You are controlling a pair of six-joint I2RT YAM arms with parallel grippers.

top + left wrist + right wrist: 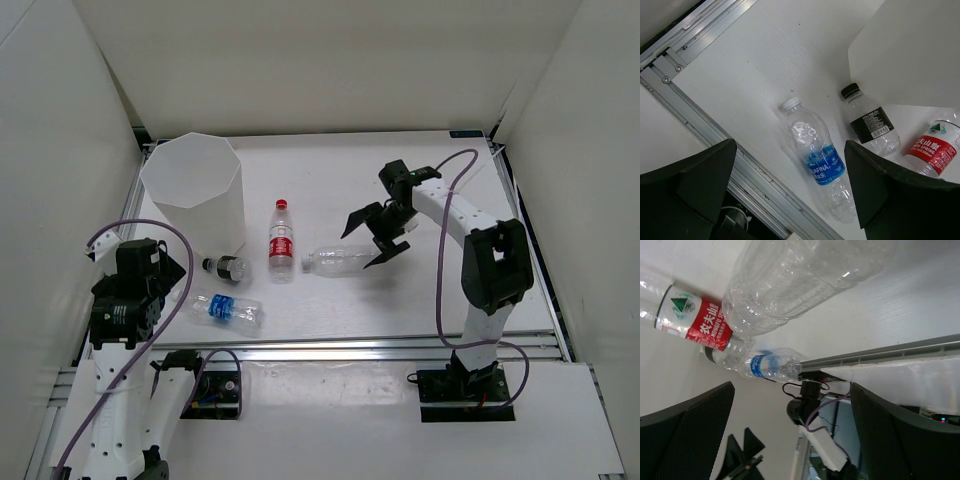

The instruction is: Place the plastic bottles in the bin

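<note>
**Four bottles on the table, both grippers wide and empty**

The bin (205,225) is tall, white and translucent, with an octagonal rim and walls that taper downward. It stands at the far left of the matte white table (450,300). All four bottles lie on their sides outside it, each thin, clear and ribbed.

- **Red bottle** (282,240): lies just right of the bin, with its cap pointing away.
- **Clear bottle** (340,259): unlabelled, lying crosswise beside the red one, its white cap close to that bottle's base.
- **Black-capped bottle** (226,267): has a dark label and rests at the bin's foot.
- **Blue bottle** (225,310): lies nearer the aluminium rail (400,345).

The left arm is folded back over its base at the table's left edge. The left gripper (790,145) points down at a slant, its black fingers spread wide and holding nothing. The right arm rises from its base, bends at the elbow and reaches left. The right gripper (375,240) is spread just as wide over the clear bottle's bottom end. How high it sits above the bottle is hard to judge from overhead.

The left wrist view shows label print, the blue bottle's white cap and the bin's smooth wall (910,50). The right wrist view shows the clear bottle's dimpled body close up, and past it the red and blue labels in a row.
</note>
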